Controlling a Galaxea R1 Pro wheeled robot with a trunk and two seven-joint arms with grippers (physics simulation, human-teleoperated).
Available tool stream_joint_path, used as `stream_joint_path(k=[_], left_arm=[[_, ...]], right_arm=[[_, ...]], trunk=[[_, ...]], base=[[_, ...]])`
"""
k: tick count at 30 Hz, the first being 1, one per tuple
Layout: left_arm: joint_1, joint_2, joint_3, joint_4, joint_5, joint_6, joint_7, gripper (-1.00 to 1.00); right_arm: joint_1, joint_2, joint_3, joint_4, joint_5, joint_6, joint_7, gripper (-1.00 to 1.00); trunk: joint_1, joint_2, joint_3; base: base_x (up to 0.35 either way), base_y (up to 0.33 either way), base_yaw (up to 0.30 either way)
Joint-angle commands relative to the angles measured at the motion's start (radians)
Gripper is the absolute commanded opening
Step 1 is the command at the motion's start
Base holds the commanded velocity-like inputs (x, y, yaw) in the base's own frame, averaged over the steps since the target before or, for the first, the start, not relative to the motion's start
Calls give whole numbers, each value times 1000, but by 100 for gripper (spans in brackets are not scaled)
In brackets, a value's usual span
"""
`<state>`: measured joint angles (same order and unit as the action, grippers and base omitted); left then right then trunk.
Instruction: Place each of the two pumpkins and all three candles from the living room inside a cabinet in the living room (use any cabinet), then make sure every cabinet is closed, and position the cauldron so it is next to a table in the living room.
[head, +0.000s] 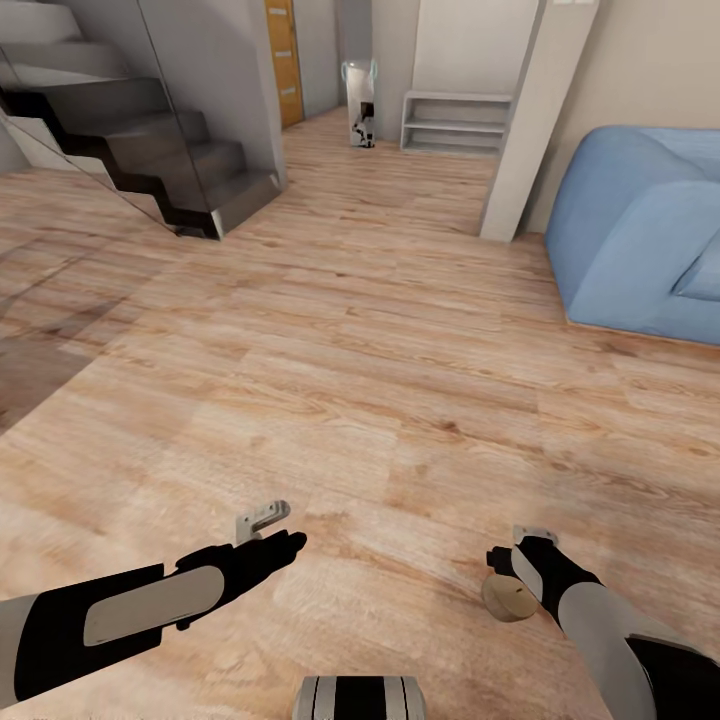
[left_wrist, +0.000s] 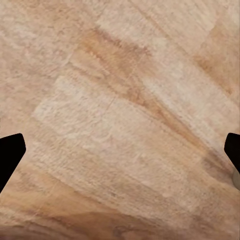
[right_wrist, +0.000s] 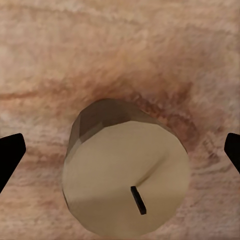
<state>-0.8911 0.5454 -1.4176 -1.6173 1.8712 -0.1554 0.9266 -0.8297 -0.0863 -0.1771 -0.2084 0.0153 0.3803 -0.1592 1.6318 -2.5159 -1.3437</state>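
A stubby beige-tan candle (head: 508, 597) with a dark wick is on the wood floor at the lower right of the head view. My right gripper (head: 514, 548) hovers just over it and is open. In the right wrist view the candle's flat round top (right_wrist: 127, 180) faces the camera. Both black fingertips (right_wrist: 10, 156) stand far out to its sides, with a gap between each and the candle. My left gripper (head: 278, 528) is open over bare floor, its fingertips (left_wrist: 10, 155) wide apart with nothing between them. Pumpkins, cabinet, table and cauldron are out of view.
A blue sofa (head: 640, 240) stands at the right. A dark staircase (head: 150, 150) rises at the left. A white pillar (head: 535, 120) and low white shelves (head: 455, 120) are ahead, with a hallway and a wooden door (head: 283, 60) beyond. Wood floor (head: 360, 380) stretches ahead.
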Motion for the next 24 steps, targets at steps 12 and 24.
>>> stream_joint_path(k=[12, 24], left_arm=[[-2, -1, -7, -1, 8, -10, 0, 100], [-2, -1, -7, -1, 8, -10, -1, 100]], right_arm=[[0, 0, -4, -2, 2, 5, -2, 100], [0, 0, -4, -2, 2, 5, -2, 100]], trunk=[[0, 0, -1], [2, -1, -16]], base=[[0, 0, 0], [0, 0, 0]])
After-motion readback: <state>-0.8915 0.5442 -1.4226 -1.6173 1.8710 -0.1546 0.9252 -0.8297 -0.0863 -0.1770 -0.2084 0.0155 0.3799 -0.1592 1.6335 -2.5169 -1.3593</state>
